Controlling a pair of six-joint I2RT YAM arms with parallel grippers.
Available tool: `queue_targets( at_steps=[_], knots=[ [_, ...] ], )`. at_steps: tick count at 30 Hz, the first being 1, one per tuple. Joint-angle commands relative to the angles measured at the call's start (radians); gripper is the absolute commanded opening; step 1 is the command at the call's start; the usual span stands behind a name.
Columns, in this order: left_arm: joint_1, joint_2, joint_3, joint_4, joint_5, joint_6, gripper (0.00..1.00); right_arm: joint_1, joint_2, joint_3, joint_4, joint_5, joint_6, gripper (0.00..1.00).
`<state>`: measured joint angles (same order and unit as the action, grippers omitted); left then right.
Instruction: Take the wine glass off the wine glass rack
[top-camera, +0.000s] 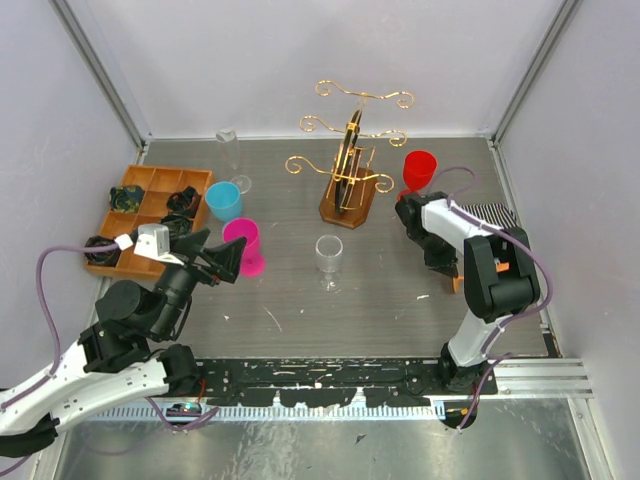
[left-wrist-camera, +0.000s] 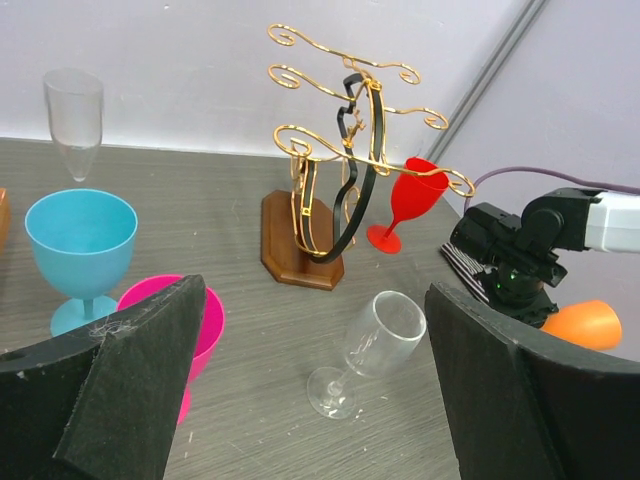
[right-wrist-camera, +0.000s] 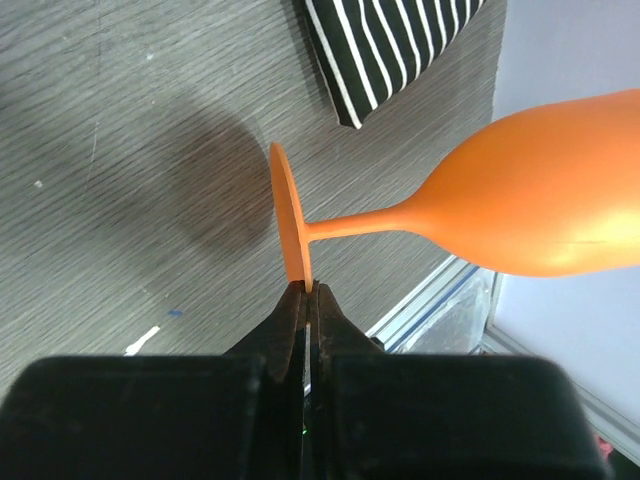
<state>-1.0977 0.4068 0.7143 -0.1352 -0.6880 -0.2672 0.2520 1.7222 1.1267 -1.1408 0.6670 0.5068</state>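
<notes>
I count one gold wire wine glass rack (top-camera: 347, 170) at the back of the table (top-camera: 300, 300); six glasses: clear flute (top-camera: 229, 140), clear wine glass (top-camera: 329, 255), blue goblet (top-camera: 224, 200), pink goblet (top-camera: 245, 245), red wine glass (top-camera: 419, 170), orange wine glass (right-wrist-camera: 540, 210); my right gripper (right-wrist-camera: 305, 290) is clenched on the orange one's foot rim, the glass sideways, well apart from the rack; left gripper (left-wrist-camera: 315, 350) gapes wide, holding nothing.

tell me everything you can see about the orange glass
The orange glass looks like smooth matte plastic, with a rounded bowl, thin stem and flat round foot. It is tipped on its side over the right part of the table, near a striped cloth. The right hand, shut, pinches the foot's rim.
</notes>
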Motion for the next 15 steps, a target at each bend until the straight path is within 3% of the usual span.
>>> queue_targets(
  at_steps=[1, 9, 15],
  knots=[
    [-0.001, -0.016, -0.010, -0.019, -0.018, -0.012, 0.97, 0.034, 0.030, -0.012, 0.037, 0.114, 0.060, 0.01],
    [-0.001, -0.032, 0.030, -0.080, -0.022, 0.002, 0.97, 0.114, 0.220, 0.028, 0.032, 0.175, 0.131, 0.01],
    [-0.001, -0.089, 0.037, -0.119, -0.046, 0.027, 0.97, 0.169, 0.276, 0.058, 0.039, 0.169, 0.161, 0.01]
  ],
)
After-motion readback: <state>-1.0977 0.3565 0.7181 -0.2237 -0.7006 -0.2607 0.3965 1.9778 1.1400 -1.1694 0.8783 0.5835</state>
